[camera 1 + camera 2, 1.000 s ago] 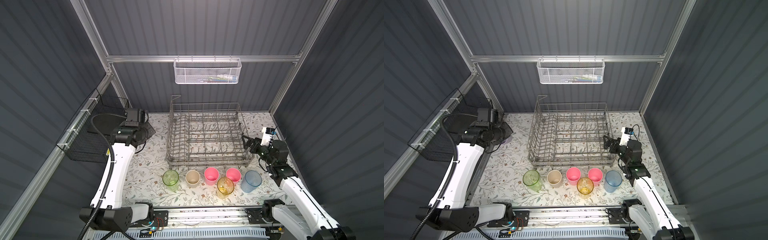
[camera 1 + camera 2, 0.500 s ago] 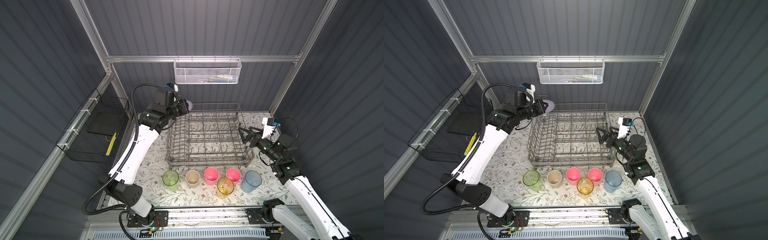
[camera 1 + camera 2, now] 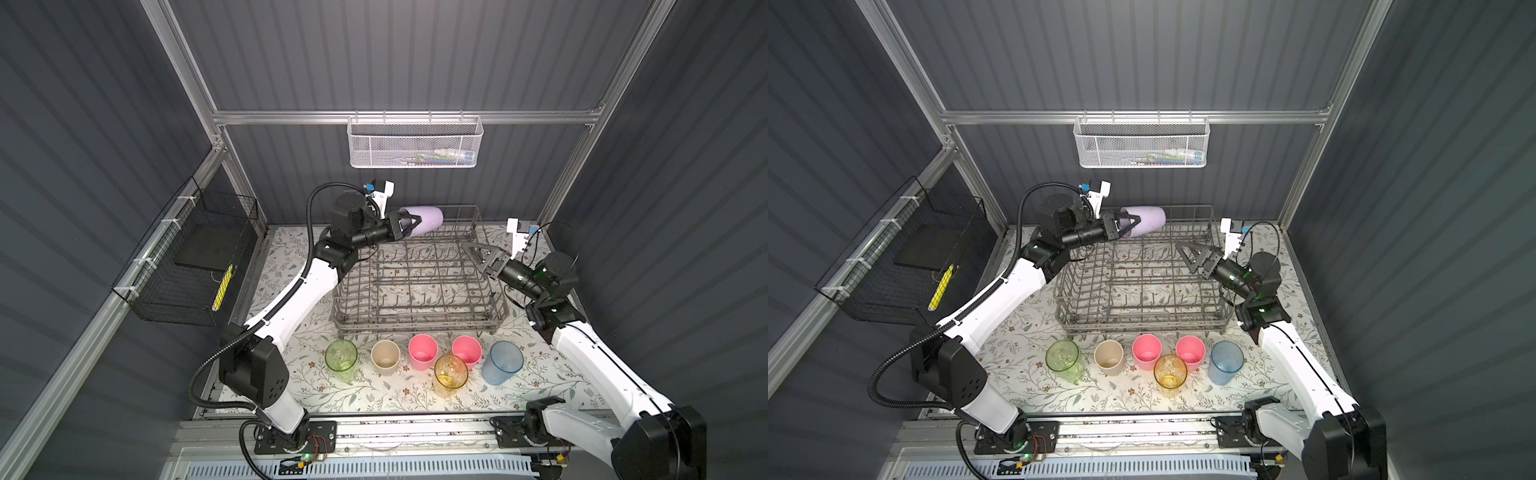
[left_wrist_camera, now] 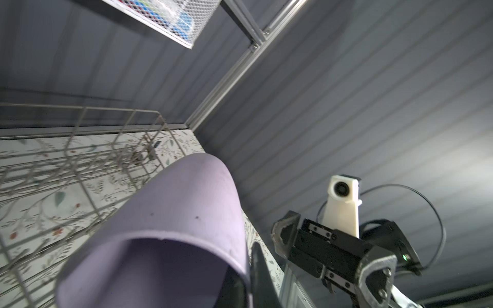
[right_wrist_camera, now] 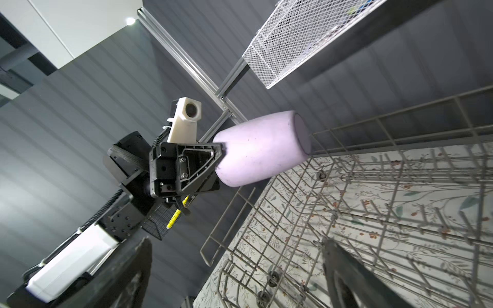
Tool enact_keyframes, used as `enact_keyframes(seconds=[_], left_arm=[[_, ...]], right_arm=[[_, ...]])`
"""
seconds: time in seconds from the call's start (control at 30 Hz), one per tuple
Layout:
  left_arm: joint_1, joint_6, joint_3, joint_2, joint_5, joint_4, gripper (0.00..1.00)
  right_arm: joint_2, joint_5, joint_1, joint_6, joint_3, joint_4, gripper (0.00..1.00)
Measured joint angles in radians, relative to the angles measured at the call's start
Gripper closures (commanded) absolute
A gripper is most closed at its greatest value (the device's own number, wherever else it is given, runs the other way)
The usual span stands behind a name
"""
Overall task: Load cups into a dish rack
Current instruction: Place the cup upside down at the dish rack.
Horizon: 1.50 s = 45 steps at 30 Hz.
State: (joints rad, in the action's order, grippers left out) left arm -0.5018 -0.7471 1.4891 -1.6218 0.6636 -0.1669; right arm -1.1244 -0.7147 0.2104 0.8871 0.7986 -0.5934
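Start at your left end effector point(image 3: 411, 222): it is pinching the lavender cup point(image 3: 430, 218) by the rim. The cup lies sideways in the air, mouth toward the end effector and base pointing right. It hangs over the back middle of the dish rack point(image 3: 415, 322), above the wires and not among the prongs (the right wrist view shows this best).

In front of the rack, six cups stand upright on the tabletop point(image 3: 291, 257). From left to right they are green point(image 3: 341, 359), beige point(image 3: 385, 356), pink point(image 3: 423, 351), amber point(image 3: 451, 374) set nearer the front edge, a second pink point(image 3: 466, 351), and blue point(image 3: 503, 365).

Your right end effector point(image 3: 471, 255) is spread wide and holds nothing. It sits over the rack's right side, facing the lavender cup but well apart from it.
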Motion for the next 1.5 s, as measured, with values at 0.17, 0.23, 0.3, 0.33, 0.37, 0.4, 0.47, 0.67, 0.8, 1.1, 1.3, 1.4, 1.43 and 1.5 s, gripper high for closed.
enact_keyframes(seconds=[0.17,0.23,0.3,0.33,0.37,0.4,0.47,0.67,0.8,1.1,1.3,1.4,1.43,1.5], left_arm=[[-0.003,-0.079,-0.102,0.018,0.099,-0.196,1.0],[-0.003,-0.098,-0.134,0.029,0.124,-0.25,1.0],[-0.004,-0.108,-0.154,0.042,0.143,-0.286,1.0],[-0.007,-0.113,-0.157,0.045,0.15,-0.296,1.0],[-0.01,-0.117,-0.157,0.047,0.158,-0.309,1.0],[-0.012,-0.124,-0.158,0.049,0.167,-0.328,1.0],[-0.02,-0.139,-0.162,0.049,0.18,-0.367,1.0],[-0.056,-0.16,-0.164,0.039,0.219,-0.423,1.0],[-0.063,-0.167,-0.164,0.019,0.237,-0.433,1.0],[-0.078,-0.168,-0.164,-0.008,0.251,-0.441,1.0],[-0.089,-0.181,-0.164,-0.024,0.258,-0.463,1.0],[-0.093,-0.182,-0.164,-0.03,0.259,-0.463,1.0],[-0.094,-0.182,-0.164,-0.031,0.262,-0.463,1.0],[-0.095,-0.182,-0.164,-0.032,0.264,-0.464,1.0]], right_arm=[[-0.079,-0.047,0.0,0.096,0.0,-0.108,0.01],[-0.092,-0.05,0.0,0.106,0.0,-0.117,0.01],[-0.094,-0.05,0.0,0.109,0.0,-0.117,0.01],[-0.094,-0.05,0.0,0.109,0.0,-0.121,0.01],[-0.094,-0.052,0.0,0.111,0.0,-0.127,0.01],[-0.094,-0.053,0.0,0.113,0.0,-0.133,0.01],[-0.094,-0.055,0.0,0.118,0.0,-0.141,0.01],[-0.121,-0.066,0.0,0.144,0.0,-0.182,0.01],[-0.13,-0.068,0.0,0.157,0.0,-0.205,0.01],[-0.136,-0.072,0.0,0.182,0.0,-0.246,0.03],[-0.167,-0.083,0.0,0.212,0.0,-0.293,0.04],[-0.174,-0.088,0.0,0.221,0.0,-0.303,0.05],[-0.175,-0.089,0.0,0.225,0.0,-0.306,0.06],[-0.175,-0.09,0.0,0.231,0.0,-0.317,0.07]])
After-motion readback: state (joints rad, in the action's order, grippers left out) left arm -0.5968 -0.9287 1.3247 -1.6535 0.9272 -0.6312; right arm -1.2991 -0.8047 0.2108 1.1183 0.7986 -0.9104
